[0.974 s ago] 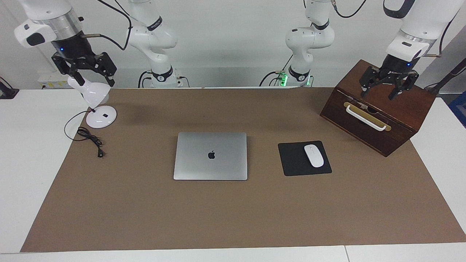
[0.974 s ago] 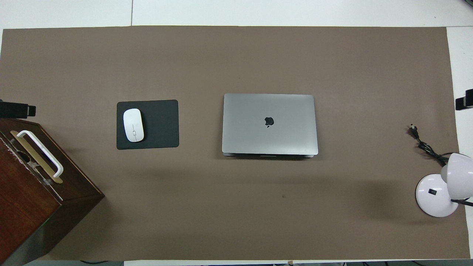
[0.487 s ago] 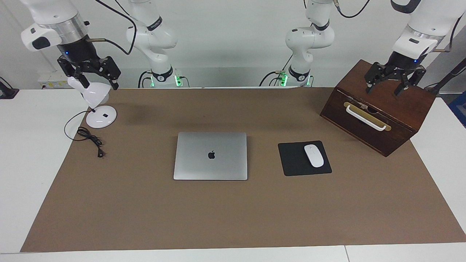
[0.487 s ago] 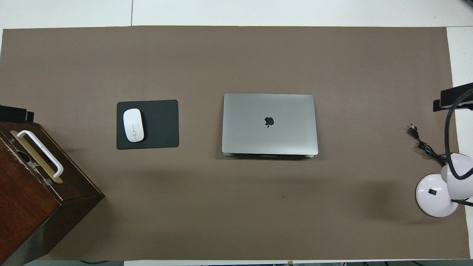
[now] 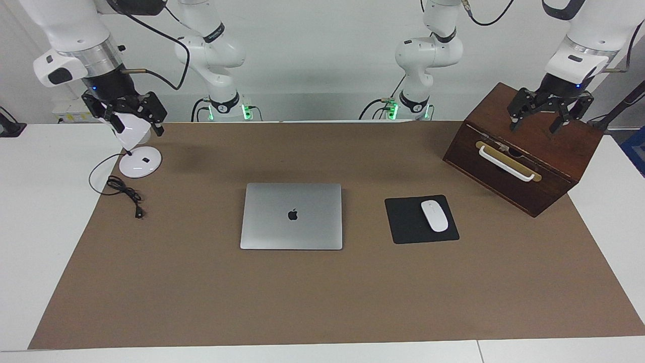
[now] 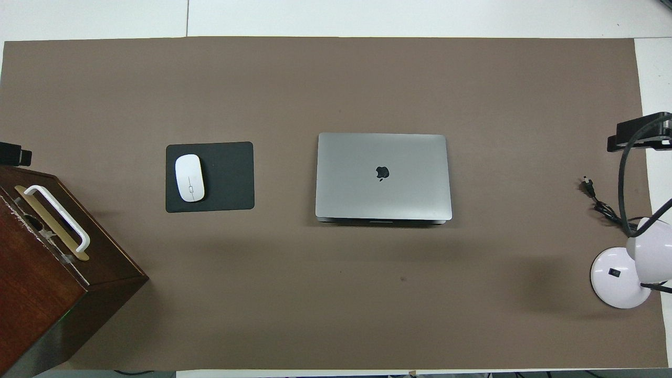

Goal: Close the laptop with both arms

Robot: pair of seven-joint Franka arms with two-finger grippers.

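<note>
- Two grippers hang raised, well apart from the laptop (image 5: 292, 216), which lies shut, lid down and logo up, mid-mat
- At the laptop's 9 o'clock in the overhead view, toward the left arm's end, a white mouse (image 6: 189, 177) rests on a black mouse pad (image 6: 226, 176)
- Left gripper (image 5: 548, 108) hovers over the wooden box (image 5: 529, 156), fingers spread, grasping nothing
- Right gripper (image 5: 132, 112) hovers over the desk lamp (image 5: 135, 146) at the laptop's 3 o'clock, fingers spread, clear of its shade
</note>
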